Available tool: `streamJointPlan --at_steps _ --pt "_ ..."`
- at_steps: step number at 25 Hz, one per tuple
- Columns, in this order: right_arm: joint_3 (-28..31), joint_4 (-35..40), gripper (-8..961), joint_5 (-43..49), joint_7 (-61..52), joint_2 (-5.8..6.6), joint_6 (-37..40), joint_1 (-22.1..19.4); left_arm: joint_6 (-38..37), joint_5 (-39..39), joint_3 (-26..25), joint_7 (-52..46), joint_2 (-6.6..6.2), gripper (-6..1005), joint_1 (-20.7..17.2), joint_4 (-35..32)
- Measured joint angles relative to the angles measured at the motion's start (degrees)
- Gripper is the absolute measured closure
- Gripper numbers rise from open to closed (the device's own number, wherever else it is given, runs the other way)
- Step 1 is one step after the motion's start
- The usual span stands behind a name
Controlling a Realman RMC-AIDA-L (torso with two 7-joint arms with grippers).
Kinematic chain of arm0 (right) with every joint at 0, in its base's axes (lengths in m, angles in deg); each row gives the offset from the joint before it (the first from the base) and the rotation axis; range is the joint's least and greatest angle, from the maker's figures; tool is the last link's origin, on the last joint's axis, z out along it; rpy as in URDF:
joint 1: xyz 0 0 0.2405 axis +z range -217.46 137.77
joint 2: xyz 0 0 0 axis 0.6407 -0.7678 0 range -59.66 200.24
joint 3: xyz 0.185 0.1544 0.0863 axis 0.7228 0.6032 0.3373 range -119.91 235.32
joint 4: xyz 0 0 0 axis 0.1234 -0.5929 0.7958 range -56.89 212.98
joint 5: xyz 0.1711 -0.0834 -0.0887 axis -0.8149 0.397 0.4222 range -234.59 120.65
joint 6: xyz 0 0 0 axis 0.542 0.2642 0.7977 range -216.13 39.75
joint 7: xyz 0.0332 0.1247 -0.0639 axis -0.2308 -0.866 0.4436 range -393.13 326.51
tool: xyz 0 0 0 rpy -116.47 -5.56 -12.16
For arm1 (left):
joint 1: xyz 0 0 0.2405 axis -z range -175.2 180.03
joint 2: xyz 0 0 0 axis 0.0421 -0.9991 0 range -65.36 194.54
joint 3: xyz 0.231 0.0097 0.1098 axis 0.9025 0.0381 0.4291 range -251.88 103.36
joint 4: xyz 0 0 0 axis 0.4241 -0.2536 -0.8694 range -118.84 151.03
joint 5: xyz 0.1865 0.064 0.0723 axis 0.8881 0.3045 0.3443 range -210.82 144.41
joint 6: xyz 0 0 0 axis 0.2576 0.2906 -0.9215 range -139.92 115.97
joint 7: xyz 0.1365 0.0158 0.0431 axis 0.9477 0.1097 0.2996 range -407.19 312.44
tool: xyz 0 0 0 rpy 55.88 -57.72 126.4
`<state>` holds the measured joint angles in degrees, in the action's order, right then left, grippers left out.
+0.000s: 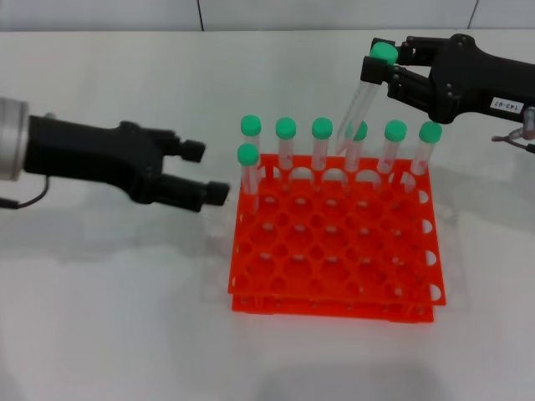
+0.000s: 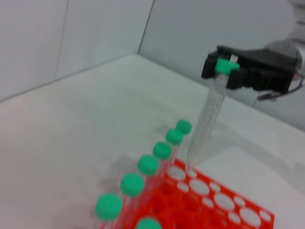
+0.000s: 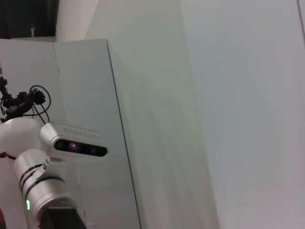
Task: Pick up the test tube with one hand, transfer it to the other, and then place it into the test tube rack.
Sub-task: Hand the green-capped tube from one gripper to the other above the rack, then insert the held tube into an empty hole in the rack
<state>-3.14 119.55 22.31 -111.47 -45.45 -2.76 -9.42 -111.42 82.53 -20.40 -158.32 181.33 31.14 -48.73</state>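
My right gripper (image 1: 382,63), the one with a white label, is shut on the green cap of the test tube (image 1: 361,102). The clear tube hangs tilted, its lower end just above the back row of the orange-red test tube rack (image 1: 334,251). In the left wrist view the same gripper (image 2: 222,67) holds the tube (image 2: 208,114) over the rack's (image 2: 238,210) far edge. My left gripper (image 1: 206,172) hovers open just left of the rack, with nothing between its fingers. The right wrist view shows none of these things.
Several green-capped tubes (image 1: 322,142) stand in the rack's back row, and one more (image 1: 247,167) stands in the second row at the left. The rack's nearer holes hold nothing. White tabletop (image 1: 117,292) surrounds the rack, and a wall rises behind.
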Motion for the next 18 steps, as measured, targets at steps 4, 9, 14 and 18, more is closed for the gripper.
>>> streamJointPlan --at_steps 4,9,14,18 --pt "-0.06 -0.29 687 0.00 0.01 -0.09 -0.01 -0.06 -2.06 3.25 -0.29 -0.86 -0.33 113 -1.56 -2.61" --pt "-0.07 -1.15 687 -0.01 0.03 -0.12 0.04 -0.52 -3.69 8.20 -0.31 -0.58 -0.56 114 -1.79 -2.94" --pt "-0.82 -1.71 687 -0.58 0.02 -0.30 -0.07 -0.37 -4.14 13.27 -0.34 1.00 -0.61 114 -2.09 -2.63" --pt "-4.85 -1.82 687 -3.74 0.32 -0.17 -1.91 -0.28 -4.03 13.94 -0.34 2.97 -0.57 114 -2.71 -2.59"
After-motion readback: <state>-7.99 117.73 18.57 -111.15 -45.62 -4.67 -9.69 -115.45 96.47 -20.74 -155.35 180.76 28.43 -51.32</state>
